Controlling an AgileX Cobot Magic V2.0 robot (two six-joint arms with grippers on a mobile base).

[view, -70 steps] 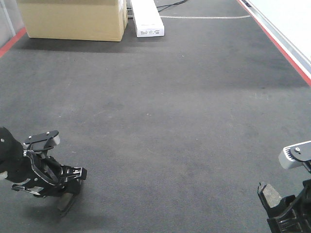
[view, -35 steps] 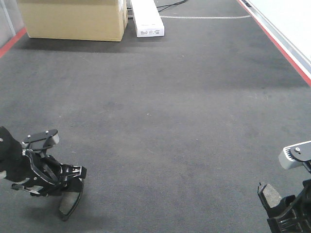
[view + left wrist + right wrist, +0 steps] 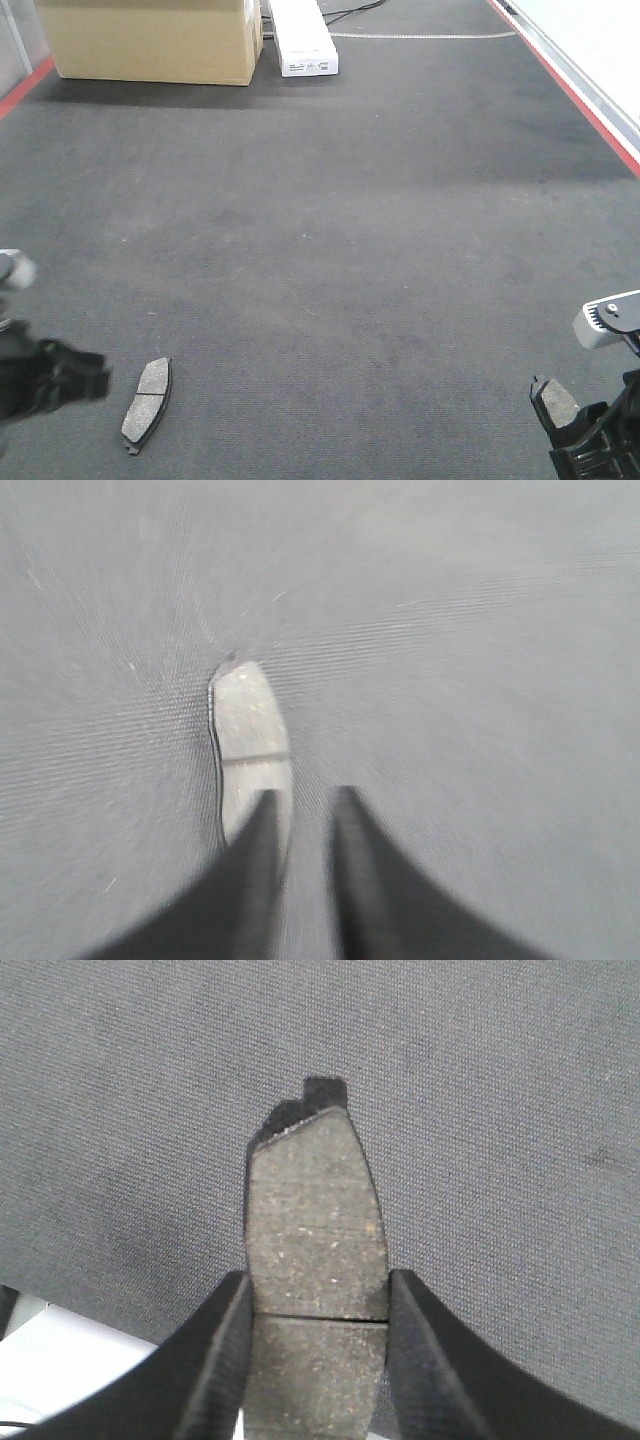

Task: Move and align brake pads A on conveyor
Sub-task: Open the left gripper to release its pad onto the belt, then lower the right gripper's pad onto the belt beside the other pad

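One brake pad (image 3: 146,403) lies flat on the dark conveyor (image 3: 350,250) at the near left, lengthwise away from me. My left gripper (image 3: 70,372) is a blurred shape just left of it, apart from it. In the left wrist view its fingers (image 3: 262,845) stand slightly apart with only belt between them, so the left gripper (image 3: 306,795) is open, and the pad (image 3: 250,745) lies ahead and a little left. At the near right, my right gripper (image 3: 572,428) is shut on a second brake pad (image 3: 555,402), which is clamped across its width (image 3: 315,1230) above the belt.
A cardboard box (image 3: 150,40) and a white box (image 3: 302,40) stand at the belt's far end. A red strip (image 3: 580,100) and a pale steel surface (image 3: 600,40) run along the right side. Another red strip (image 3: 25,85) edges the left.
The left gripper has let go of its brake pad, which now lies on the belt, and has moved mostly upward. The right gripper has held still.
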